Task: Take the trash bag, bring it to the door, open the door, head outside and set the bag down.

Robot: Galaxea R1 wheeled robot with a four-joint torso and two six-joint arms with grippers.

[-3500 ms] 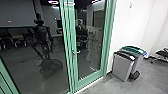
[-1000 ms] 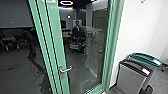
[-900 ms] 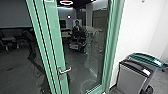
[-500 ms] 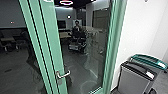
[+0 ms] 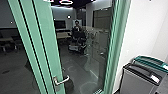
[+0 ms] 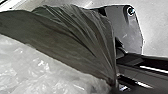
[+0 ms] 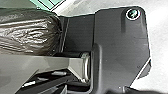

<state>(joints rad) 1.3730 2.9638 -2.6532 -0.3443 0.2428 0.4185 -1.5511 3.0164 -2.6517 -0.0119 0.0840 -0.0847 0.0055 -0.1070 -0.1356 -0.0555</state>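
White labels on the grey bin point(image 5: 136, 80) and green-topped bin point(image 5: 150, 60), far right; text unreadable. Trash bag point(image 6: 75, 32) dark, pleated, pulled to a tight bunch at left gripper point(image 6: 115, 85), which is clamped on it; pale crinkled plastic point(image 6: 42, 67) alongside. Right wrist view: bag glossy, wrinkled, bulging; right gripper point(image 7: 47, 77) state, can't tell. Head view adds green-framed door point(image 5: 47, 45), silver lever handle point(image 5: 62, 80), seated person point(image 5: 77, 26) behind glass.
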